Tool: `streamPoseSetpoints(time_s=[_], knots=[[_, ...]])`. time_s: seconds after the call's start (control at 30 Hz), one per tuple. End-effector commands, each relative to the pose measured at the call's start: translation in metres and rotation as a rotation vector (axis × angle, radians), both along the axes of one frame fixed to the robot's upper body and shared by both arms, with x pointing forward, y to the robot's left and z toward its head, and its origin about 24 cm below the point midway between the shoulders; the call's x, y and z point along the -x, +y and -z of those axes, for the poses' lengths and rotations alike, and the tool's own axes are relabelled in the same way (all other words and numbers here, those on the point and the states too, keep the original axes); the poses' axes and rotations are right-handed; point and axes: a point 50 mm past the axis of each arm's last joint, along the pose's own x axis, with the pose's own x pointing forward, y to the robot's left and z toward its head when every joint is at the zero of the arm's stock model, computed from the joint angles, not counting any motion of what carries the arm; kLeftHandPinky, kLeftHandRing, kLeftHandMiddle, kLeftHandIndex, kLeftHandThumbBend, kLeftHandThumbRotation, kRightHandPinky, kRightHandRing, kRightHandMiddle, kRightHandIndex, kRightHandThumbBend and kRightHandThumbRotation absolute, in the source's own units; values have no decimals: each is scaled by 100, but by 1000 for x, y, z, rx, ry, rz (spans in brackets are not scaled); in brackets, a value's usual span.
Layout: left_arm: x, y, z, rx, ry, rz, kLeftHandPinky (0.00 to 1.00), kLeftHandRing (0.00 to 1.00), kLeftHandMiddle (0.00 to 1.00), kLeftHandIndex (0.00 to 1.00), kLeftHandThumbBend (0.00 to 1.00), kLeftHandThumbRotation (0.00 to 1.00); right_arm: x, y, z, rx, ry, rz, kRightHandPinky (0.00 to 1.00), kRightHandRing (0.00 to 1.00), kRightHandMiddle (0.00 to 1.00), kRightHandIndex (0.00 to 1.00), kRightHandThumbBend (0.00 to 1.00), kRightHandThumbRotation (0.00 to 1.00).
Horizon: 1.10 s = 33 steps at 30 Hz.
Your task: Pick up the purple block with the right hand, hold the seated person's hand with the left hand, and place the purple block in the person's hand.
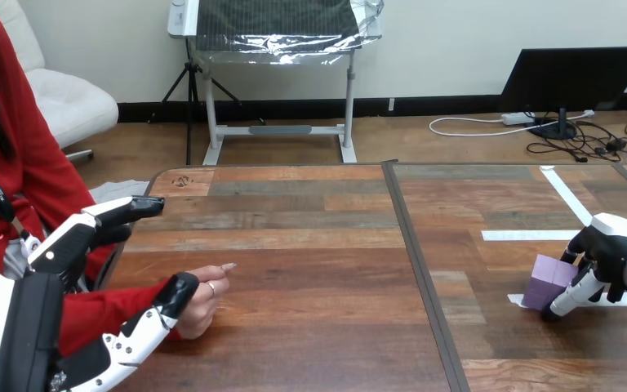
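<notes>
The purple block [547, 282] stands on the table at the right, on a strip of white tape. My right hand [616, 249] comes in from the right edge with its fingers curled round the block, one finger [573, 299] in front and others behind. The person's hand [204, 296] rests on the table at the left, loosely closed, one finger pointing right. My left hand [65, 249] is open in the air, nearer to me than that hand: straight fingers [126, 211] hover well above the table, apart from it, and the thumb [151, 322] hovers too, only overlapping the red sleeve and the wrist in view.
The wooden table [294, 245] has a dark seam [420, 269] running front to back down the middle. White tape strips [567, 196] mark the right half. The person's torso sits at the left edge.
</notes>
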Motion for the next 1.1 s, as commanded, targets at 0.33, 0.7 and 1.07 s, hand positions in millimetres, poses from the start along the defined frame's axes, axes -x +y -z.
streamPoseSetpoints(time_s=[0.33,0.7,1.07], knots=[[-7,-1,-13,-10,-92,25,75,78,75,68,58,36,-13,13,-11,-58,-96,-3,41,49,55,55,76,0],[-8,-2,-14,-10,-93,26,74,78,75,68,58,35,-14,13,-12,-81,-119,17,42,49,56,55,78,0],[-9,-1,-12,-31,-89,15,72,77,74,67,55,32,-14,14,-12,-93,-130,11,45,52,58,55,78,0]])
